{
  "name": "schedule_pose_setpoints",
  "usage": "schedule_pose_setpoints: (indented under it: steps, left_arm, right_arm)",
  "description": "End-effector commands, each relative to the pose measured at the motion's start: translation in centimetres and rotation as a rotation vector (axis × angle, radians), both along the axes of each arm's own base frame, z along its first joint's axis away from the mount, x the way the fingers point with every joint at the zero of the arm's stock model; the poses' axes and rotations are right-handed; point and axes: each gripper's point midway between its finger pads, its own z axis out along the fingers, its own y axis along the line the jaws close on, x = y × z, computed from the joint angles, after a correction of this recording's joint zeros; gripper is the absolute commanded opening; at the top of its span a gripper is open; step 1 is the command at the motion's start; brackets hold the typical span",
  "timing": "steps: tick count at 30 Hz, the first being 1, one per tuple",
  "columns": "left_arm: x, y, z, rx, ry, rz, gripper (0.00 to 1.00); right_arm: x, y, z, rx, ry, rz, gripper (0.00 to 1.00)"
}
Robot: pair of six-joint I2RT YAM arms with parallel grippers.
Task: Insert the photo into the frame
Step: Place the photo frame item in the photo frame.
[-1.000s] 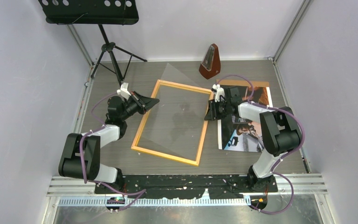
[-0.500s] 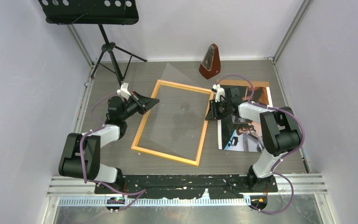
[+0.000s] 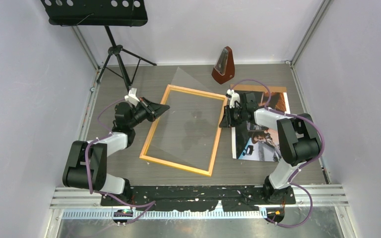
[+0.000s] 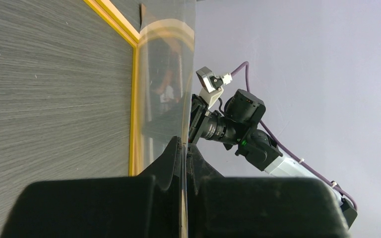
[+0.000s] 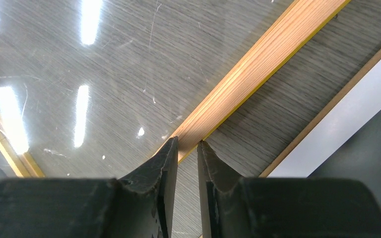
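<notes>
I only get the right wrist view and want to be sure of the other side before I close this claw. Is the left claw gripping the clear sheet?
Observer: Yes. The left wrist view shows the left claw shut on the clear sheet, pinching its edge.
Operator: Does the sheet lie flat in the frame?
Observer: No. From above it is tilted, with the side in the left claw raised over the frame.
Operator: I see only a white strip at my right. Is that the photo, and is it inside the frame?
Observer: It is the photo. It lies picture side up to the right of the frame, wholly outside it.
</notes>
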Motion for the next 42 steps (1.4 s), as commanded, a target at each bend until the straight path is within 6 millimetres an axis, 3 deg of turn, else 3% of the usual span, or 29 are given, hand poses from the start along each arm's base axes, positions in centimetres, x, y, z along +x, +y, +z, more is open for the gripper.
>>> schedule_pose_setpoints:
  steps: [1,42]
  left_arm:
    - [0.1,-0.3,0.9,0.000,-0.049,-0.022,0.00]
    - [1.6,0.3,-1.1,0.181,-0.175,-0.003,0.00]
  right_arm:
    - [1.0,0.1,0.9,-0.005,-0.038,0.004,0.25]
    - [0.9,-0.1,0.4,-0.023,-0.016,-0.004,0.20]
